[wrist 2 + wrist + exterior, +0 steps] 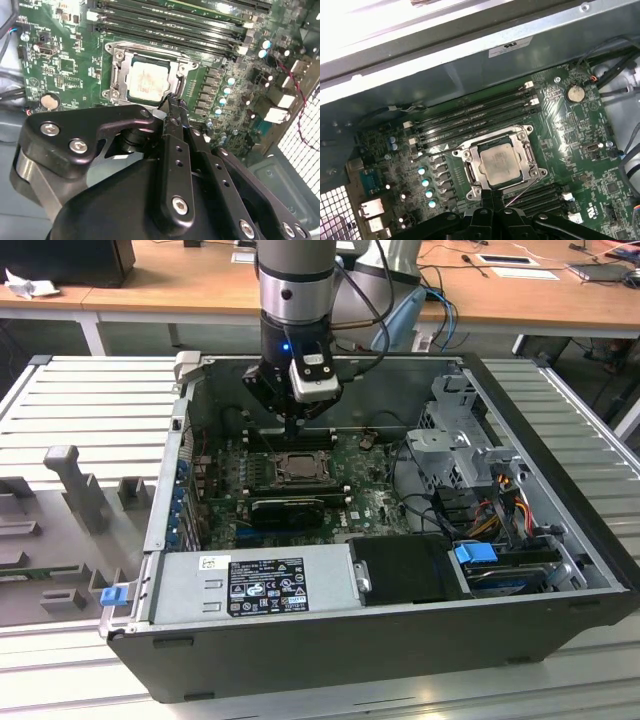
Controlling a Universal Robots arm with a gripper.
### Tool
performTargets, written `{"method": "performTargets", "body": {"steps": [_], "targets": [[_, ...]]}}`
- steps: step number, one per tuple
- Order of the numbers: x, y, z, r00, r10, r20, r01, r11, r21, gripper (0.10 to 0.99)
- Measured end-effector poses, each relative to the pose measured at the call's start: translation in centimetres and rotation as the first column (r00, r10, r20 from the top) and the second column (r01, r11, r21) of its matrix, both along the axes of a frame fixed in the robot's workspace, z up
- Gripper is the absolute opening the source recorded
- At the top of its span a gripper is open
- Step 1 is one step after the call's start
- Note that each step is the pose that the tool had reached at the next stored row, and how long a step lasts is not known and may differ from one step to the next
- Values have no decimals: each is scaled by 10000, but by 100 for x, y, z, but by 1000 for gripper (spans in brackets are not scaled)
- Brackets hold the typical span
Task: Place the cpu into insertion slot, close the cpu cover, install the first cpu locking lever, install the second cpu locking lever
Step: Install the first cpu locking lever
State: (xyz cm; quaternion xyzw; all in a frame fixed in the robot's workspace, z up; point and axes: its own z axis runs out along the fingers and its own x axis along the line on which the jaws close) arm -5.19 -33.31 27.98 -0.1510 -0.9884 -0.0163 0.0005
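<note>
- Gripper [172,102] fingers are drawn together with nothing seen between them. The tips hover above the insertion slot [461,154] and hide part of its edge in both wrist views.
- cpu [498,165] lies flat inside the insertion slot, with the cpu cover [471,172] down around it.
- Thin lever wire [522,191] slants out from the insertion slot, just beside the fingertips.
- Memory slots [470,117] run just beside the insertion slot.
- Capacitors [425,182] stand near the insertion slot.
- Black card [288,508] lies near the insertion slot, between it and the power supply [250,582].
</note>
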Motion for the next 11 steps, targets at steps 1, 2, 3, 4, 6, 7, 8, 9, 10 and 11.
{"method": "performTargets", "body": {"steps": [1,2,3,4,6,7,8,9,10,11], "targets": [[0,0,-1,10000,98,3,-98,10000,0,106],[-1,0,-1,9998,212,5,-212,9998,1,106],[-1,0,-3,9988,496,8,-496,9988,1,106],[-1,0,-4,9974,724,8,-724,9974,1,106],[-1,0,-4,9957,929,8,-929,9957,1,106],[-1,0,-5,9941,1086,8,-1086,9941,2,106],[0,0,-5,9925,1218,8,-1218,9925,2,106],[-1,0,-6,9908,1352,10,-1352,9908,1,106],[0,0,-9,9900,1408,11,-1408,9900,2,106],[0,0,-13,9887,1498,12,-1498,9887,7,106]]}}
